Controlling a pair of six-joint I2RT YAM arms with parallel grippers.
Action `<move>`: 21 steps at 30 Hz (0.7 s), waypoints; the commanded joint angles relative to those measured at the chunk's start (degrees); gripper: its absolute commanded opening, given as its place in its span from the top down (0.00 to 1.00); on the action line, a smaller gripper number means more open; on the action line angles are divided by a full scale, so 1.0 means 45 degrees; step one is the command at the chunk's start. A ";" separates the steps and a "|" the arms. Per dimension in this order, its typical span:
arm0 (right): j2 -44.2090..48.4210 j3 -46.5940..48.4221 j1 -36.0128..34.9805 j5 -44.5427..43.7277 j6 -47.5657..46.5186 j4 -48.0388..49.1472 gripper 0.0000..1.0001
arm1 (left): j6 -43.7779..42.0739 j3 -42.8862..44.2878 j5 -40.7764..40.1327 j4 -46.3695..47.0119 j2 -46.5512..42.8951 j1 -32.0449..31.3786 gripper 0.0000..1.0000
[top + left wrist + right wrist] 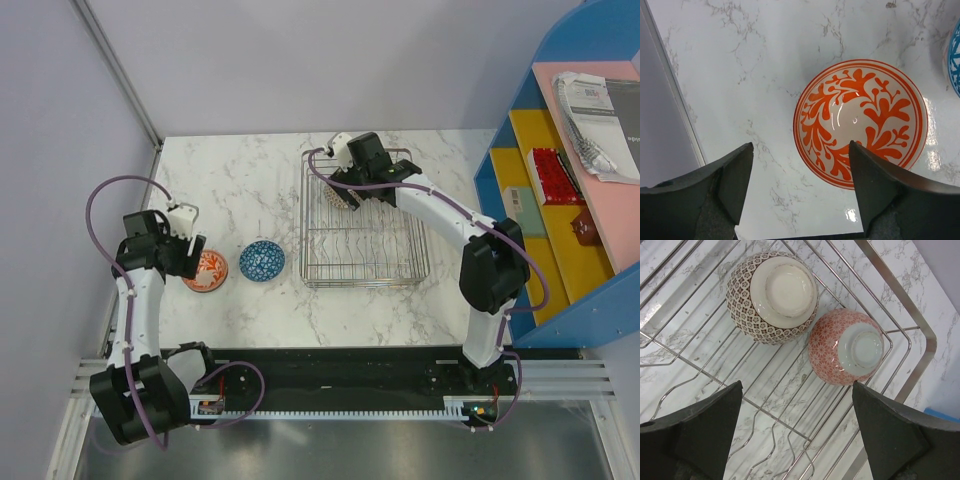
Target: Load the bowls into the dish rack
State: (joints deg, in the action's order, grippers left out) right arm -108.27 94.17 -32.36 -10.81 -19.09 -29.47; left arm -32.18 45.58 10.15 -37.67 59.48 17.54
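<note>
Left fingers (735,185) stand spread and grip nothing. They hang over the orange bowl (860,122), which sits upright on the surface (230,180) at centre-right of the left wrist view. The bowl lies off-centre: one finger overlaps its near rim and the other hangs over bare marble. In my judgement, closing from here risks a one-sided pinch on a glossy rim. The bowl could slip, tip, or skid into the blue bowl (262,261) just beside it. Right fingers (705,425) are likewise spread and empty. They hang over the dish rack (905,297), where a dark lattice bowl (782,292) and a red bowl (850,347) lie base-up and close together near a corner. A careless descent could knock them off the wires. The overhead view shows the blue bowl whole and most of the orange one, but the arm largely hides the racked pair. Only the right wrist view shows those two clearly.
</note>
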 commanded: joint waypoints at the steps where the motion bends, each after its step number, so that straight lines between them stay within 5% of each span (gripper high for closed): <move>1: 0.0973 -0.0125 0.0043 0.0312 -0.0171 0.0417 0.02 | 0.0218 0.0008 -0.0634 -0.0828 -0.0133 -0.0031 0.23; 13: 0.1423 -0.0497 0.0101 0.0566 -0.0211 0.0456 0.02 | 0.0531 -0.0501 -0.0479 0.0050 0.0980 -0.0011 0.25; 21: 0.1462 -0.0614 0.0101 0.0527 -0.0210 0.0456 0.02 | 0.0570 -0.0520 -0.0557 0.0344 0.1351 -0.0011 0.53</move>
State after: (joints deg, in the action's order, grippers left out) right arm -104.71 91.64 -32.08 -9.02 -19.90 -29.10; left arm -30.92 43.31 7.64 -38.35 65.12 17.54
